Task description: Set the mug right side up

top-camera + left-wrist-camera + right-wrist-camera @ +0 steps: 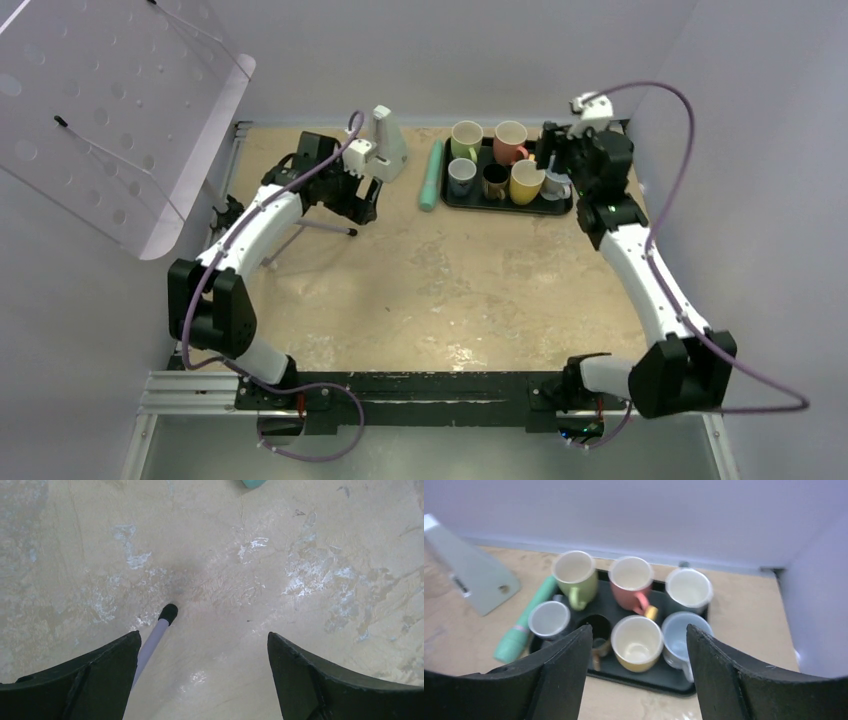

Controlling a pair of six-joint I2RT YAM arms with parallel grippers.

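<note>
On the bare, scuffed counter [450,290], the left hand [203,636] hangs with its fingers spread wide and nothing between them, a pale rod [152,642] with a black tip lying just under its left finger. Farther back on the right side, the right hand [639,629] is also parted and grips nothing, poised above the right end of a black tray [644,679]. Seven mugs stand on the tray, all mouth up. The pale blue mug [674,640] sits upright at the near right corner, next to a yellow mug [637,640]. A teal roll [521,627] lies beside the tray's left edge.
</note>
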